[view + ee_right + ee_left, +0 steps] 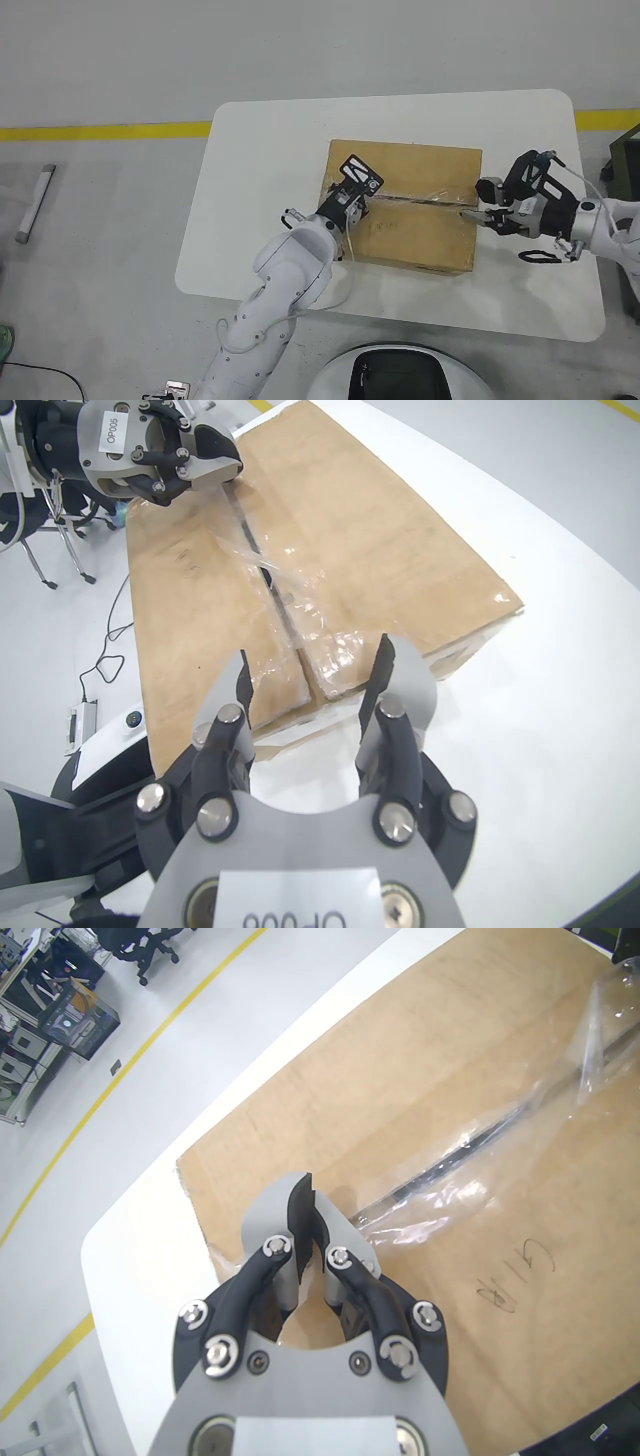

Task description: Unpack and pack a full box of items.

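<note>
A closed brown cardboard box (420, 165) is set near the middle of the white, round-cornered surface (260, 180), and its two top flaps meet in a seam along its length. The seam is covered by a strip of clear plastic tape (300, 600). The tape is wrinkled and partly lifted rather than flat, so the seal is judged to be in the course of being undone. The flaps are not yet raised, and nothing of the contents can be seen.

The left claw (306, 1198) is held low over one end of the seam, just inside the box's short edge, with its fingers pressed together. The loose tape runs right up to the fingertips, so a pinch on its end is likely. Whether film is actually caught between the pads cannot be told.

The right claw (315, 680) is placed at the opposite end, where the tape folds down over the box's edge. Its fingers are spread apart, one to each side of the seam, and nothing is held between them. This placement is judged to serve either to steady the box against a pull from the other end or to take the tape tab there.

Unpacking is therefore judged barely begun. The thin film is expected to stretch and tear rather than peel off in one piece.
</note>
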You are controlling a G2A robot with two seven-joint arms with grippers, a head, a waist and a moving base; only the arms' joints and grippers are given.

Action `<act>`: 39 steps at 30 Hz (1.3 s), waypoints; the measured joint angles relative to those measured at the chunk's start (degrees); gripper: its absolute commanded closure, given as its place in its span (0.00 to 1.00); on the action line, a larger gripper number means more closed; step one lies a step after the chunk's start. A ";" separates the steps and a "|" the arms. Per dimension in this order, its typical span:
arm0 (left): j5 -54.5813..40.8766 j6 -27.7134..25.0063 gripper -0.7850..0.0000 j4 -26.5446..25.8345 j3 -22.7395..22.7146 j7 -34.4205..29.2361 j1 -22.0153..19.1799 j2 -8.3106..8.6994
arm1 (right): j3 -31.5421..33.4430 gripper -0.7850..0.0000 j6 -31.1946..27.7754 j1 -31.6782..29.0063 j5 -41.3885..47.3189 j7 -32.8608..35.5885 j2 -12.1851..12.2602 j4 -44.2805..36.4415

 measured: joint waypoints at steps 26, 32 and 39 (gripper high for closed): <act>0.89 -0.26 1.00 -1.10 -1.30 -0.73 1.18 -0.35 | -4.53 0.54 -0.53 5.20 3.30 1.06 0.46 -1.90; 1.13 -0.29 1.00 -1.10 -1.52 -0.79 1.37 -0.43 | -9.95 0.82 1.07 8.24 1.02 0.93 -0.06 0.18; 1.25 -0.41 1.00 -1.04 -1.50 -0.72 1.45 -0.57 | -12.90 1.00 3.55 10.67 2.53 2.91 -0.34 1.95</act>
